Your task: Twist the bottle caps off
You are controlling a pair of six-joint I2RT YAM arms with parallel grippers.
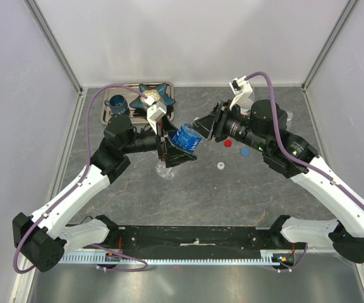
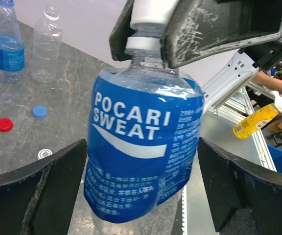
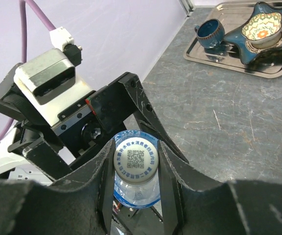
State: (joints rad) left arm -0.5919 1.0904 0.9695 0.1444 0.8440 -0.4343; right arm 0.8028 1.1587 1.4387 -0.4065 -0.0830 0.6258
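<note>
My left gripper [image 1: 181, 145] is open around the body of a blue-labelled Pocari Sweat bottle [image 1: 186, 137] that is tilted above the table. In the left wrist view its fingers [image 2: 58, 181] flank the label [image 2: 141, 147]. My right gripper [image 1: 201, 128] is shut on that bottle's white cap [image 3: 136, 159], which also shows in the left wrist view [image 2: 148, 19]. A red cap [image 1: 228, 142], a blue cap [image 1: 245, 151] and a white cap [image 1: 220, 166] lie loose on the table to the right.
A blue-labelled bottle [image 2: 6, 44] and a clear open bottle [image 2: 47, 44] stand beyond the loose caps. A small clear bottle [image 1: 163, 170] lies under the left gripper. A metal tray [image 3: 229, 61] at the back left holds a dark blue mug [image 3: 209, 32] and a star dish [image 3: 261, 27].
</note>
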